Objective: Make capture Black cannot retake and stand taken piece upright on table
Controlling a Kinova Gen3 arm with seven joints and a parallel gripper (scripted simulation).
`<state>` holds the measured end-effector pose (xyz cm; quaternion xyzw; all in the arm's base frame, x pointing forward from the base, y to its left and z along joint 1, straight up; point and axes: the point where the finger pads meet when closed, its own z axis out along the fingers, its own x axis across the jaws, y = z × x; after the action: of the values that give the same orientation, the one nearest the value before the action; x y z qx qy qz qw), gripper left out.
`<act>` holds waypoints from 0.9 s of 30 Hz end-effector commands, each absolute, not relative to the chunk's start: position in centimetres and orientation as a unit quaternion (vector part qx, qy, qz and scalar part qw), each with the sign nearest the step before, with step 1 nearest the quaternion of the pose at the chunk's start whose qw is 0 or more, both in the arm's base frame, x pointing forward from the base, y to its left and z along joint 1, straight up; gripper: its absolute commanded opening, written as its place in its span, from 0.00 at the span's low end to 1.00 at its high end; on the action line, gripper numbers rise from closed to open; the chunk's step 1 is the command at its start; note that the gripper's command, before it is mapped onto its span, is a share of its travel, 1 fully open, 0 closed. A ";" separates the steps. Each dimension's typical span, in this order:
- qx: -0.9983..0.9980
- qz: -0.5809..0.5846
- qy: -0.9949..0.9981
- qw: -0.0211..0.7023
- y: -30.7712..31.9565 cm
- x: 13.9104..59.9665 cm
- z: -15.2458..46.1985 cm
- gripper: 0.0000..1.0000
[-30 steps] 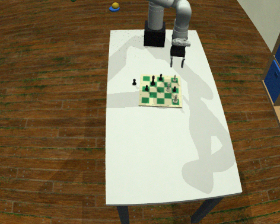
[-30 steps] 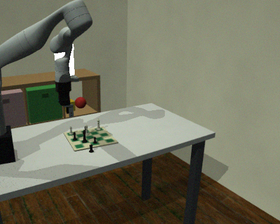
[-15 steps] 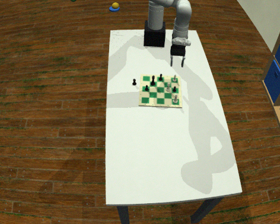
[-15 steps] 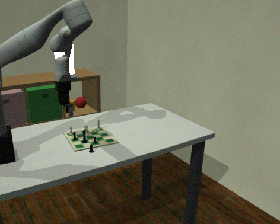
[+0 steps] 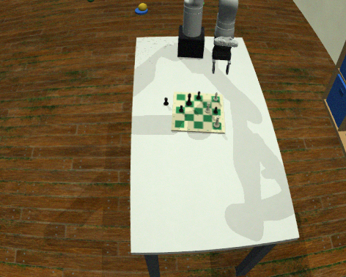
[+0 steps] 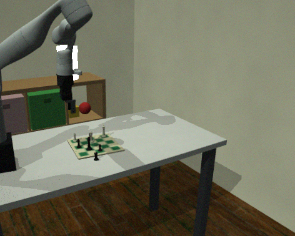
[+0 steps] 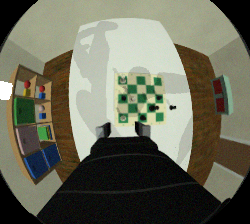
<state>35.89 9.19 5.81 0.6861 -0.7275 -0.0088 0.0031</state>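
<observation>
Four black pieces and three white ones stand on the board [image 5: 198, 113]; one black pawn [image 5: 166, 101] stands beside it. Upper centre, the gripper [image 5: 221, 69] hangs spread wide, empty.

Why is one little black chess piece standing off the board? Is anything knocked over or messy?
One black pawn stands upright on the table, just beside the chessboard, apart from its edge. That looks like the taken piece, set aside. Every piece on the board appears upright, none tipped. The gripper hangs open and empty, away from the board.
</observation>
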 end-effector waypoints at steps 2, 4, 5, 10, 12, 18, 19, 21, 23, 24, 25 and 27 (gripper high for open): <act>0.682 -0.001 -0.731 -0.002 8.8 36.5 7.3 1.00; 0.682 -0.001 -0.731 -0.002 8.8 36.5 7.7 1.00; 0.682 -0.001 -0.731 -0.002 8.8 36.5 7.7 1.00; 0.682 -0.001 -0.731 -0.002 8.8 36.5 8.0 1.00; 0.682 -0.001 -0.731 -0.002 8.8 36.5 8.0 1.00; 0.682 -0.001 -0.731 -0.002 8.8 36.5 8.0 1.00; 0.682 -0.001 -0.731 -0.002 8.8 36.5 8.0 1.00; 0.682 -0.001 -0.731 -0.002 8.8 36.5 8.0 1.00; 0.682 -0.001 -0.731 -0.002 8.8 36.5 8.0 1.00; 0.682 -0.001 -0.731 -0.002 8.8 36.5 8.0 1.00; 0.682 -0.001 -0.731 -0.002 8.8 36.5 8.0 1.00; 0.682 -0.001 -0.731 -0.002 8.8 36.5 8.0 1.00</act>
<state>36.43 8.80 7.97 0.6821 -0.7313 -0.0019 -0.0011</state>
